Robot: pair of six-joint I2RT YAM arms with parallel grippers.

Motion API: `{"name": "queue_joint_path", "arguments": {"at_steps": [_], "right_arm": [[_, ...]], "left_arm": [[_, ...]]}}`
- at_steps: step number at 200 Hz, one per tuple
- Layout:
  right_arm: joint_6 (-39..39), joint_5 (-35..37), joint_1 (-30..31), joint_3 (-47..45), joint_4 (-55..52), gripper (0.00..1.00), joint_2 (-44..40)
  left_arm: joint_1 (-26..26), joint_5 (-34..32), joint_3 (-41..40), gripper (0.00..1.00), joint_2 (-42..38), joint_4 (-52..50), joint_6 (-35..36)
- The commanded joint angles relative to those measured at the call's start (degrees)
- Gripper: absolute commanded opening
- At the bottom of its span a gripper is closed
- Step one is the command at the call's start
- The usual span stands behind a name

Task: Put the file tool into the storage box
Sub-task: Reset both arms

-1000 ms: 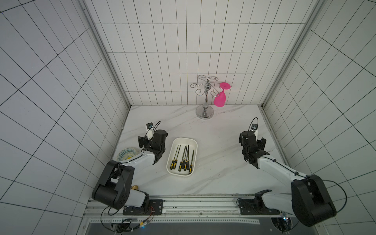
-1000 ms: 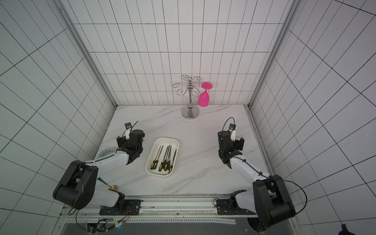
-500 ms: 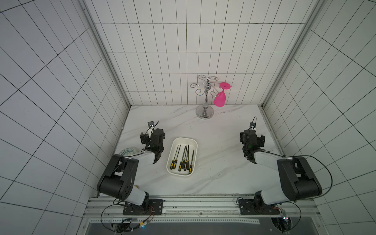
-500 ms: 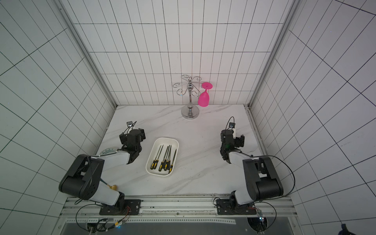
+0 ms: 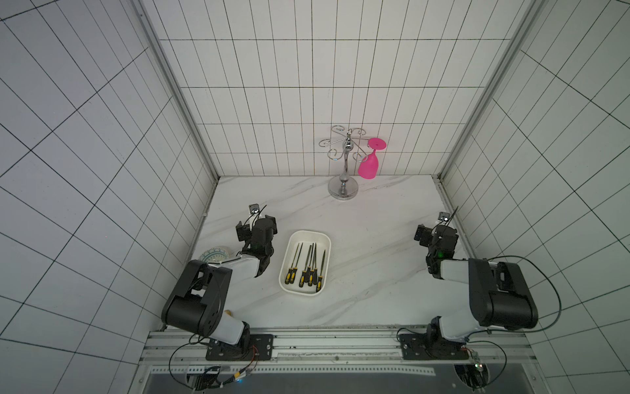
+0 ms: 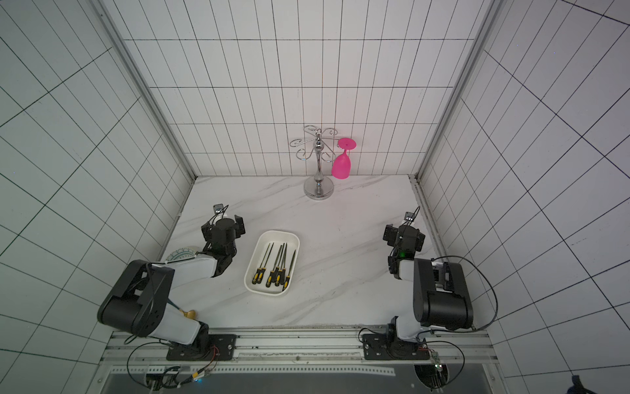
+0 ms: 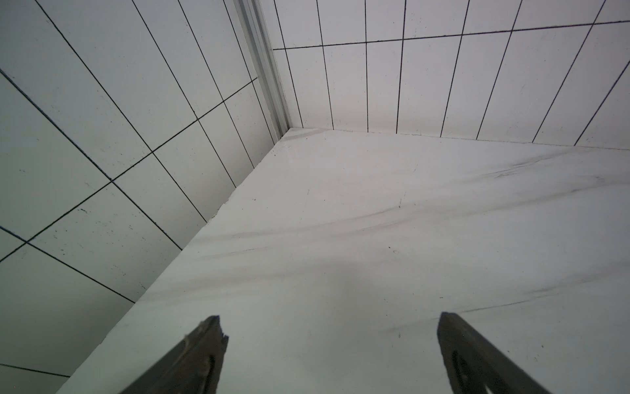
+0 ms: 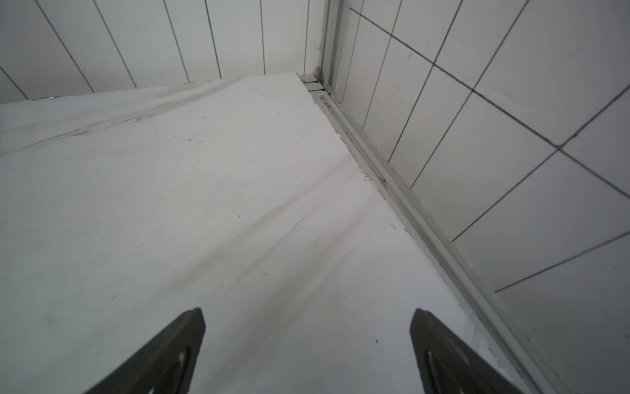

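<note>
The storage box [image 5: 308, 233] is a white shallow tray lying mid-table, seen in both top views [image 6: 280, 233]. Several file tools [image 5: 308, 264] with black-and-yellow handles lie side by side inside it [image 6: 278, 264], handles toward the front. My left gripper [image 5: 256, 232] hangs just left of the box, pointing at the back left corner. It is open over bare marble [image 7: 330, 320]. My right gripper [image 5: 438, 238] is far right, near the side wall. It is open too, with nothing between its fingers [image 8: 308, 312].
A chrome glass rack [image 5: 343, 163] with a pink glass [image 5: 369, 167] hung upside down stands at the back. A patterned round plate [image 5: 214, 254] lies half under my left arm. A small tan-tipped thing [image 5: 227, 312] lies by the left arm's base.
Both arms have stayed out over the table. The right gripper has drifted right toward the side wall. Both grippers stayed open, and the box and files have not moved.
</note>
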Motion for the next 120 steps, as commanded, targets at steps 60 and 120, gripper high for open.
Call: {"name": "queue_joint_path", "arguments": {"at_steps": [60,120], "right_arm": [[0.4,-6.0,0.2,-0.2,1.0,0.99,0.2],[0.4,-6.1,0.1,-0.1,0.9,0.99,0.1]], "left_arm": [[5.8,7.4,-2.0,0.99,-4.2,0.0,-4.1],[10.4,11.0,-8.1,0.99,-6.8,10.3,1.1]]}}
